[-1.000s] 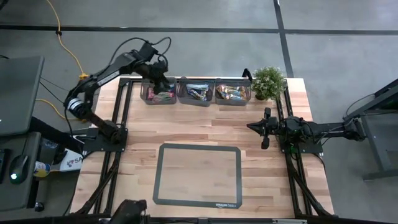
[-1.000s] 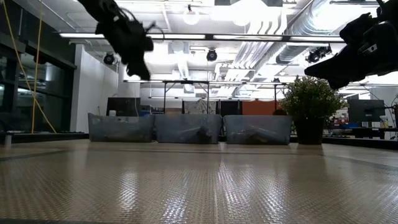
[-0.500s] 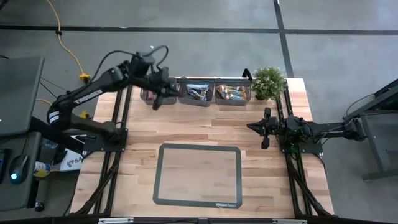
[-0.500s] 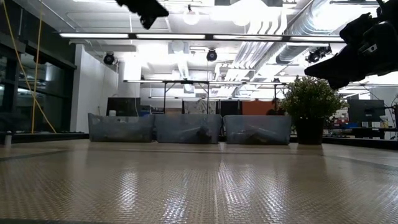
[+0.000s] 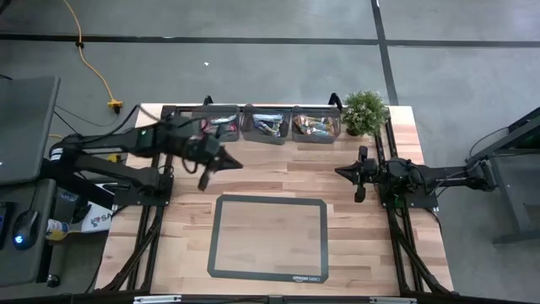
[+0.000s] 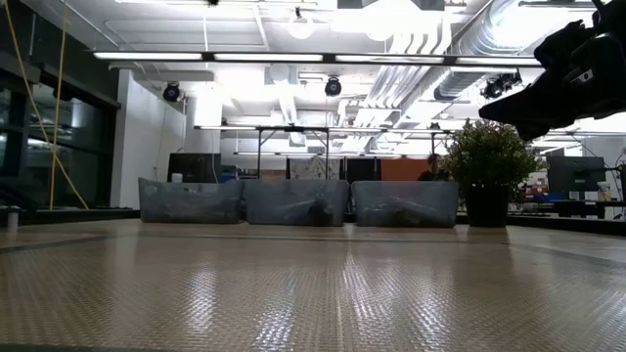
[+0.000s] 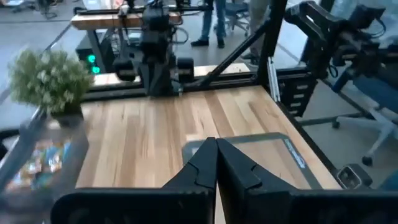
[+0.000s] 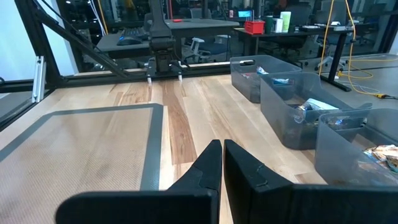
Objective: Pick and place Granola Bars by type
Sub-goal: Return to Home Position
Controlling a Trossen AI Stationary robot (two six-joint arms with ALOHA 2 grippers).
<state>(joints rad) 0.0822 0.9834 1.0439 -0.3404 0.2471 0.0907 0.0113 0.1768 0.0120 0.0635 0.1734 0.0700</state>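
Left tool [image 7: 216,155], pinched closed and empty, hangs clear of shiny-wrapped granola bars [image 5: 267,127].

Robotics lab: exposed ducts [image 6: 509,44], desks [image 8: 292,34].

Three grey bins [image 6: 296,207] sit on one counter [image 5: 278,173], with one potted plant [image 5: 364,110] and one dark-edged mat [image 5: 267,238]. There are two arms: left arm [image 5: 143,140] and right arm [image 5: 422,176]. The Granola Bars [image 5: 314,126] in the bins cannot be counted.
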